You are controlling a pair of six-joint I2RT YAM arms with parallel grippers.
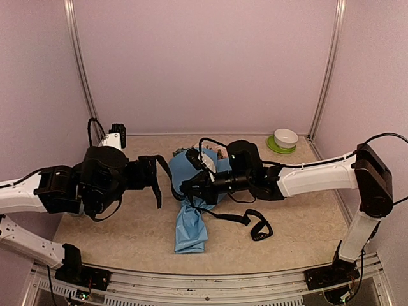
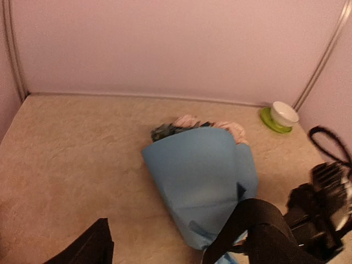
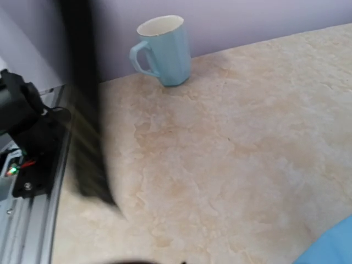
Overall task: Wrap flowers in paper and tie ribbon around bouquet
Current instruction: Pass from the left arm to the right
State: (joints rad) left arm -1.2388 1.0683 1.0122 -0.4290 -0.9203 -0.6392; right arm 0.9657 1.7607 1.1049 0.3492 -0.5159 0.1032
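Here, flowers [image 2: 186, 121] inside paper cone [image 2: 198, 176], mug [image 3: 163, 50] upright

The paper [image 2: 198, 176] is light blue, the flowers [image 2: 186, 120] pale pink, the ribbon [image 1: 231, 217] black, the counter [image 1: 115, 229] mottled beige, the mug [image 3: 165, 52] pale blue.

Light blue bouquet [image 2: 198, 176] flat on its side, pink blooms [image 2: 231, 127] at far end, black ribbon [image 1: 237, 218] held at its neck.

Top external: high at near edge, whole table [image 1: 127, 233].
Left wrist: near bouquet [image 2: 201, 176], shared with top.
Right wrist: low, facing left edge.
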